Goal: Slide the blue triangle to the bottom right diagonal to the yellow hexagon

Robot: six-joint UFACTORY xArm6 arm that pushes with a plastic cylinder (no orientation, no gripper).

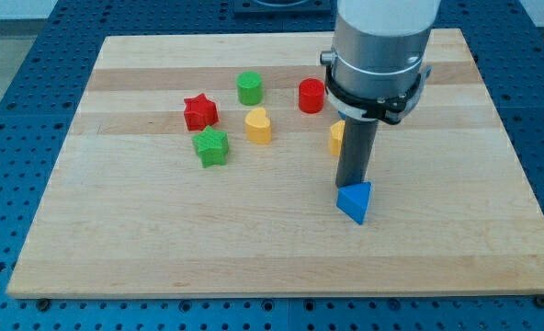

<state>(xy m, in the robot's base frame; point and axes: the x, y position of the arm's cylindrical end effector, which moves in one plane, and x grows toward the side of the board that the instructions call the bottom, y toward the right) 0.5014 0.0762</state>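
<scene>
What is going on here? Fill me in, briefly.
A robot arm with a straight rod is pushing blocks about on a wooden board. My tip sits right at the upper edge of the blue triangle, which lies below a yellow block half hidden behind the rod, probably the hexagon. Further to the view's left stand a red cylinder, a green cylinder, a yellow heart, a red star and a green star, all apart from the tip.

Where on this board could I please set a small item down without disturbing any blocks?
Free: the strip along the view's bottom edge below the blue triangle, and the view's left below the green star. Crowded: around the red star, yellow heart and my tip.
</scene>
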